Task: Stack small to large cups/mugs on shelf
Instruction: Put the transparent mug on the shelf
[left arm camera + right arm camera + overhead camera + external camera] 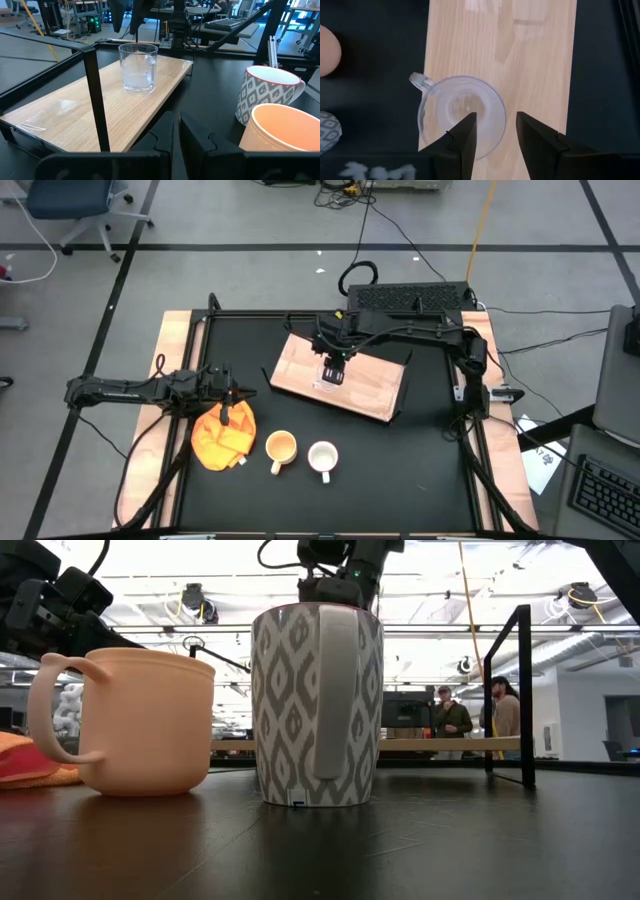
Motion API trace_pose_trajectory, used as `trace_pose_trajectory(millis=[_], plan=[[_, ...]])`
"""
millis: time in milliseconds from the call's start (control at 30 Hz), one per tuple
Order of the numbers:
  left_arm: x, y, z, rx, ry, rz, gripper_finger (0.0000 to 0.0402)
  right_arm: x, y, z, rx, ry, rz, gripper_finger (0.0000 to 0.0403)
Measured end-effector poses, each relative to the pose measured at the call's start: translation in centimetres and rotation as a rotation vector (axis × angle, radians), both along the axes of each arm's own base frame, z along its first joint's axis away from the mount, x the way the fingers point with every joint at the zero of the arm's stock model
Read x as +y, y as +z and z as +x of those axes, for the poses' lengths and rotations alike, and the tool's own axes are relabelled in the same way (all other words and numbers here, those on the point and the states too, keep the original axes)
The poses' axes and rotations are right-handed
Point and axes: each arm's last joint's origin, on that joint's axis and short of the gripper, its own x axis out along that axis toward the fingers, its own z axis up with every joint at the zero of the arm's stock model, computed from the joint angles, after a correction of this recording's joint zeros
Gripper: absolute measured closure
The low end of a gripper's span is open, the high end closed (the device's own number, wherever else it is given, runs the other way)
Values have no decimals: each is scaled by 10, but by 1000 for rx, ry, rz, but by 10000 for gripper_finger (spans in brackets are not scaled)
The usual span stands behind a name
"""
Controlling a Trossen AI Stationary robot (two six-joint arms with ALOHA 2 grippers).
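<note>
My right gripper hangs over the clear glass cup on the shelf, fingers narrowly apart, gripping nothing. Left gripper pinched closed nr the cloth. Yellow-orange mug & white mug on near tabletop.

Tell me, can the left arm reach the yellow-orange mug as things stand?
Probably yes: the left pincer, shut, sits over the cloth beside the yellow-orange mug, nothing between them.
</note>
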Motion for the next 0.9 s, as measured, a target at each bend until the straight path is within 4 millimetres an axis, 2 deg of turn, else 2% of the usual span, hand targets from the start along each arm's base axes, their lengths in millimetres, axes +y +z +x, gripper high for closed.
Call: trace_pose_trajectory(millis=[567,900], plan=[[0,0,0,0,0,0,371,0,-1,0,0,3,-1,273],[0,0,0,0,0,0,371,2,16,-8,-36,-7,-5,273]])
